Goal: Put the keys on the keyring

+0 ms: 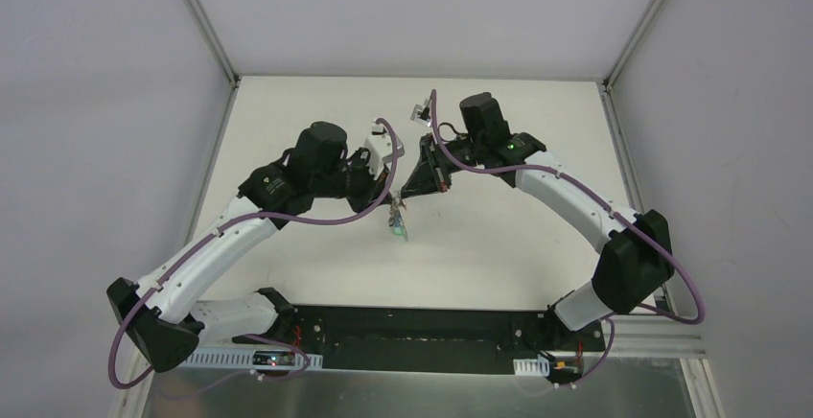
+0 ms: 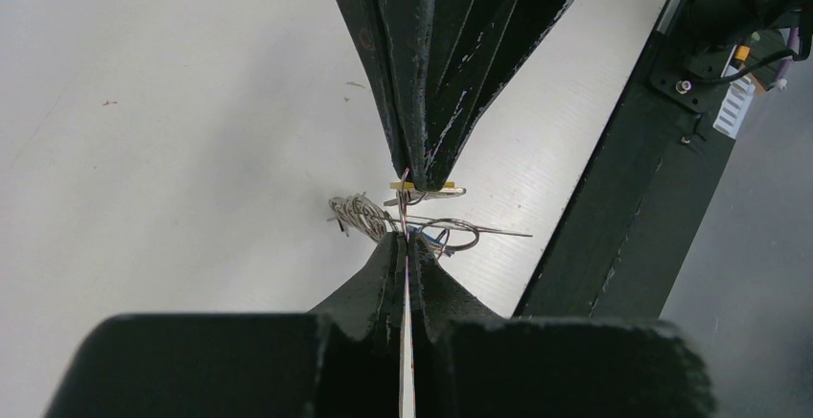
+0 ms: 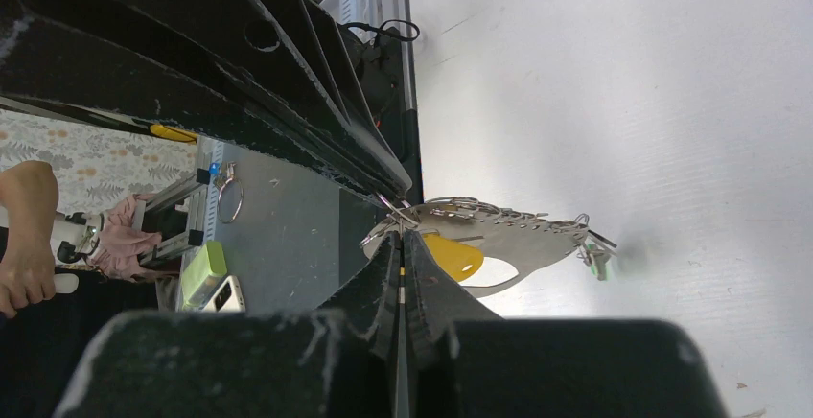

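Note:
Both grippers meet tip to tip above the middle of the table. My left gripper [image 1: 388,191] [image 2: 407,238] is shut on one end of the keyring [image 3: 522,231], a pale grey flat oval loop that hangs below the tips [image 1: 397,222]. Small wire rings [image 2: 359,215] bunch at that end. My right gripper [image 1: 408,191] [image 3: 401,238] is shut on the yellow-orange key [image 3: 452,256], held against the keyring; its yellow edge [image 2: 406,186] shows at the tips in the left wrist view. A green key [image 3: 597,258] dangles from the keyring's far end.
The black base rail [image 1: 412,327] runs along the table's near edge. Grey enclosure walls stand on the left, right and back. Beyond the table edge lie a green block [image 3: 203,272] and a phone [image 3: 228,293].

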Robot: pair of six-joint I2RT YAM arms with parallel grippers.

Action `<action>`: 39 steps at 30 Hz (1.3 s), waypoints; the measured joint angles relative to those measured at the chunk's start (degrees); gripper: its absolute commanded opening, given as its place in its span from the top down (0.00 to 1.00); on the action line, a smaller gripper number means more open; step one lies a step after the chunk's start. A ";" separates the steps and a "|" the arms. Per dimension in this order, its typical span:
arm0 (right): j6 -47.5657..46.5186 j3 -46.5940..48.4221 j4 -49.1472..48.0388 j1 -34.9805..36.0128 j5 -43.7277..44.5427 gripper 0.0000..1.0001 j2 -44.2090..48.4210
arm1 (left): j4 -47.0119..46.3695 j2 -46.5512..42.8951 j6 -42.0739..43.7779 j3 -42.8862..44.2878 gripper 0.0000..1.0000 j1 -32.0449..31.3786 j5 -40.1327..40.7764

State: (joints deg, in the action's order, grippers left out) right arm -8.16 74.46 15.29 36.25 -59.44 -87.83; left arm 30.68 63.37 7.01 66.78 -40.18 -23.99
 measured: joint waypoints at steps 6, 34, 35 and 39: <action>0.02 0.00 0.09 0.02 -0.61 1.00 0.00 | 0.00 -0.02 0.00 0.00 1.00 0.00 -0.09; 0.04 0.57 0.70 0.07 -2.36 1.00 -0.87 | 0.00 -0.02 0.07 -0.20 1.00 0.02 -1.44; 0.04 0.57 0.76 0.07 -2.38 1.00 -0.90 | 0.00 -0.02 0.07 -0.20 1.00 0.02 -1.46; 0.02 0.68 0.87 0.07 -2.38 1.00 -0.96 | 0.02 -0.02 0.07 -0.20 1.00 0.02 -1.49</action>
State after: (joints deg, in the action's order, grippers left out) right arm -8.14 75.13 16.16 36.32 -61.82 -88.79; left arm 30.70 63.35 7.07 66.59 -40.16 -25.47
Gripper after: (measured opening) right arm 0.008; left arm 0.007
